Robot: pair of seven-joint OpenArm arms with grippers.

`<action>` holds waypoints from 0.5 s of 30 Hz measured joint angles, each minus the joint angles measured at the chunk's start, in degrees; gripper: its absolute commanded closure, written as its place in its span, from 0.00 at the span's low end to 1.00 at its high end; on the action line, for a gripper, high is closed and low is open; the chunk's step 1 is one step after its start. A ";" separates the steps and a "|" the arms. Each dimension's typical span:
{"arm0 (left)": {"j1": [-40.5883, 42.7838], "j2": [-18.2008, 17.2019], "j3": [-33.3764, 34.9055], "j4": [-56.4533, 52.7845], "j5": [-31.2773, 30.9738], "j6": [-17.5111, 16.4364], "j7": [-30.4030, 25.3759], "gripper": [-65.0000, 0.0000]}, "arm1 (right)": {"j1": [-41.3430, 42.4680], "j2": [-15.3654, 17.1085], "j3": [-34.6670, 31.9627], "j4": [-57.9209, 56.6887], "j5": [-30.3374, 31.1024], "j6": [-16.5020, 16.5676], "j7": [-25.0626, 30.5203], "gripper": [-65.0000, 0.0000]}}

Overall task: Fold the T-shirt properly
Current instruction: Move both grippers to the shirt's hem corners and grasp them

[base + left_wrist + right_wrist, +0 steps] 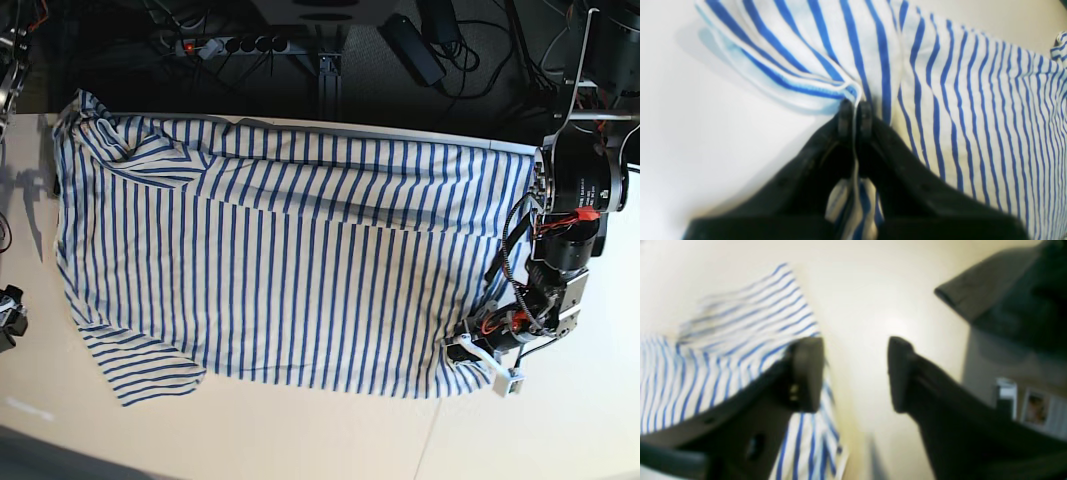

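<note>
The step in hand looks like a later fold: a bottom corner of the T-shirt [290,260] is gripped and has to be carried over the body of the cloth. To do it well, the left tool [855,115] should lift only enough for the hem [786,83] to clear the tabletop [690,133], then travel straight across so the stripes stay parallel and the fold line runs true. Both layers of the hem must remain in the grip; if 1 slips, the edge will land skewed. The far corner needs a matching grasp, or the cloth will drag and bunch.

The left tool is pressed together, its 2 pads pinching the doubled hem, with a strip of striped cloth trailing back between its arms. To its right the shirt lies smooth and flat; to its left is bare tabletop, with the hem curling up ahead of it.

The right tool [855,373] is spread wide and holds nothing. Its left finger [806,373] hangs over an edge of the shirt, but the blur does not let me tell whether it touches. Pale tabletop shows between and beyond its fingers.

In the base view, the shirt is spread nearly flat on the tabletop, a sleeve [140,370] splayed well apart from the left tool.
</note>
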 measured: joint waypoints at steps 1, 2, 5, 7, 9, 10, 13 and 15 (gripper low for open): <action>0.00 0.00 0.00 0.02 -0.11 -0.02 0.33 1.00 | 2.43 -0.02 0.04 -5.05 -0.02 -0.02 0.72 0.51; 0.00 -0.04 0.00 0.02 -0.22 -0.04 0.57 1.00 | 4.52 -0.04 0.04 -9.92 -0.11 -0.04 1.29 0.51; 0.00 -0.13 0.00 0.02 -0.26 -0.20 0.87 1.00 | 9.75 -0.11 0.09 -23.02 -0.26 -0.04 1.95 0.51; 0.00 -0.15 0.00 0.02 -0.31 -0.22 1.03 1.00 | 12.00 -0.37 0.11 -29.64 -0.33 0.00 2.10 0.50; 0.00 -0.15 0.00 0.02 -0.35 -0.22 1.01 1.00 | 12.70 -1.16 0.11 -33.57 -0.39 0.04 2.45 0.51; -0.04 -0.11 0.00 0.02 -0.31 -0.39 0.98 1.00 | 12.66 -1.66 0.26 -34.42 0.87 0.00 4.00 0.51; 0.02 -0.04 0.00 0.02 -0.39 -1.14 0.98 1.00 | 13.03 -3.41 0.31 -34.64 0.04 0.00 4.04 0.51; 0.00 -0.04 0.00 0.02 -0.52 -1.27 0.98 1.00 | 13.20 -5.18 0.39 -34.51 0.07 0.00 5.55 0.51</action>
